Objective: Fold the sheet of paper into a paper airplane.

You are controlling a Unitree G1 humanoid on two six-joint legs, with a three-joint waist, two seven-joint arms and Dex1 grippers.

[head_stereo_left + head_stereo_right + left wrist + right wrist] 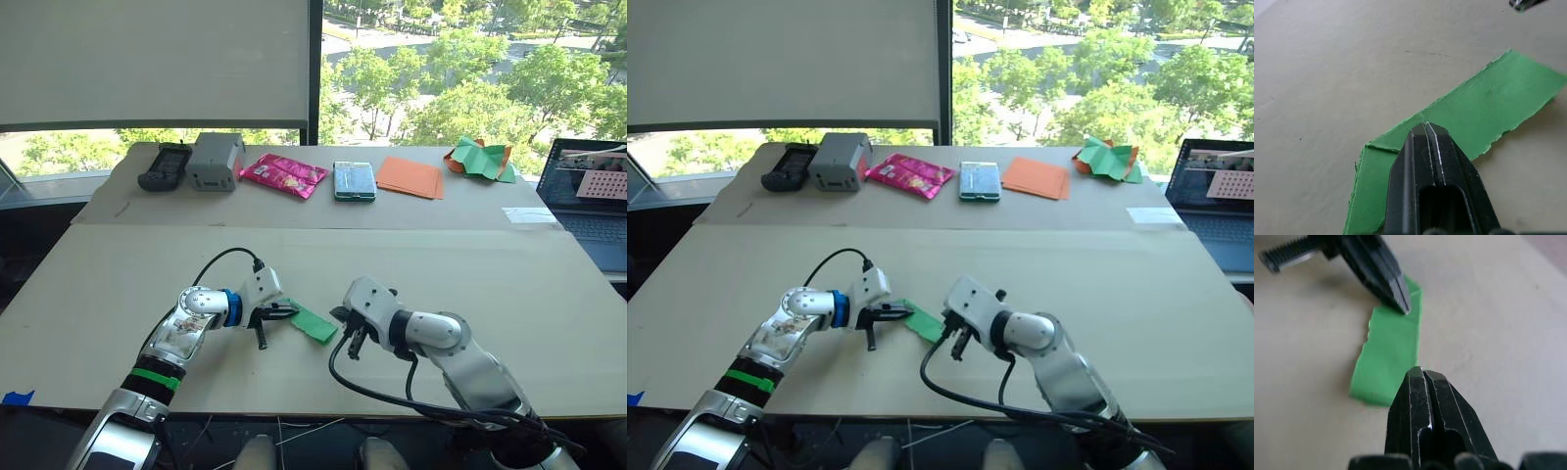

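At the lower centre of the frame your two arms meet over a folded strip of green: the paper airplane (313, 324), a narrow layered wedge lying flat on the pale table (509, 294). Your left gripper (278, 313) has its two black fingers drawn together with no gap between them, tips pressing down on the near end of the strip where a folded flap overlaps; whether any layer is pinched between them cannot be told. Your right gripper (351, 338) hangs just beside the opposite end, fingers likewise closed on nothing, tips above the paper's edge.

Expect the strip to handle as very light, thin and soft: it will likely slide on the smooth table, buckle if pushed end-on, and tear along its ragged edges. The layered fold near your left fingertips looks the stiffest place to take hold; pin one end flat while working the other.

Farther back, along the upper part of the frame, lie a dark handset (164, 166), a grey box (216, 160), a pink packet (284, 175), a small greenish pack (354, 180), flat orange sheets (410, 177) and a crumpled green-and-orange heap (481, 158), with a laptop (593, 196) at the right edge.
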